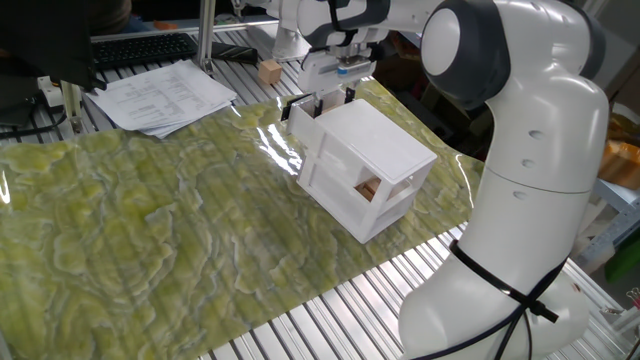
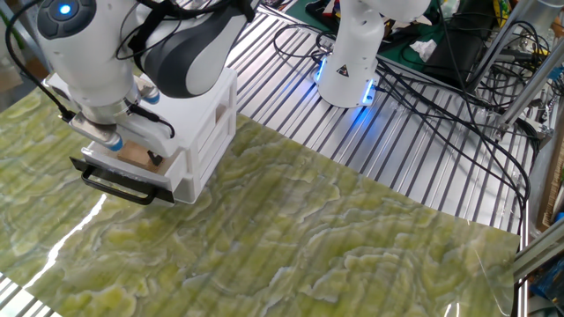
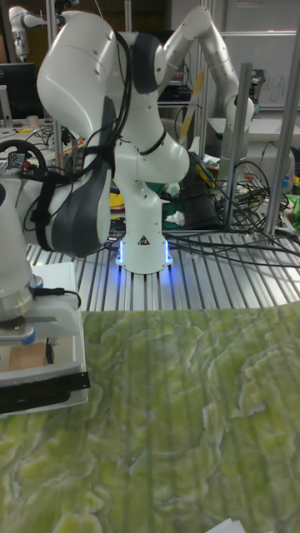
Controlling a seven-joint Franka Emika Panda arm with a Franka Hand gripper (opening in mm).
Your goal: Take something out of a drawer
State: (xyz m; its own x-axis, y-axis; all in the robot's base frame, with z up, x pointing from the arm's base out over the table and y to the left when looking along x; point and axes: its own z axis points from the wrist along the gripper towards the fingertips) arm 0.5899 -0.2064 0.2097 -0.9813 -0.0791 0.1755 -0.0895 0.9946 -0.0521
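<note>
One cube (image 2: 132,154): tan wood, in open top drawer (image 2: 132,180), by its front edge.
Handling: likely light, stiff; pinch flat sides.
Gripper (image 2: 123,148): over cube, fully open.

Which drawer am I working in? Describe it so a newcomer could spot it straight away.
Find the white cabinet on the green mat. Its upper drawer is pulled out, directly under the pincer, with a tan cube inside. Unlike the shut lower drawer, it shows a black handle.
</note>
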